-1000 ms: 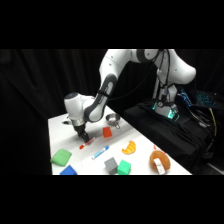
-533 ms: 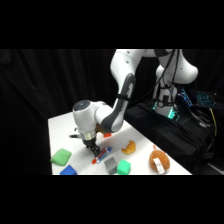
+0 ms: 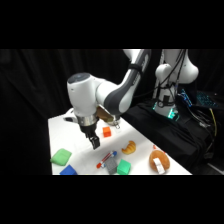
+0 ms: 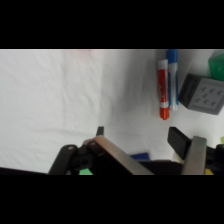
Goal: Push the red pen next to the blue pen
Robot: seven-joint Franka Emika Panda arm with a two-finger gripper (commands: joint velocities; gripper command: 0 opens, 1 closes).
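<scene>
The red pen (image 4: pixel 163 91) lies side by side with the blue pen (image 4: pixel 173 79), their long sides touching. In the side view both pens (image 3: pixel 106 159) show as one short red and blue stick near the table's front. My gripper (image 3: pixel 94 142) hangs just left of and above them, touching neither. In the wrist view my gripper (image 4: pixel 139 137) is open, with bare white table between its two dark fingers (image 4: pixel 179 141), and the pens lie beyond the fingertips toward the upper right.
A grey block (image 3: pixel 111 168) and a green cube (image 3: pixel 124 167) sit right by the pens. An orange-red cube (image 3: pixel 106 131), a croissant (image 3: pixel 129 147), an orange ring (image 3: pixel 158 161), a green block (image 3: pixel 61 157) and a blue block (image 3: pixel 68 171) lie around.
The arm swung from the table's middle toward the front and came to the pens. Since half a second ago the gripper has drawn slightly up and away from them.
</scene>
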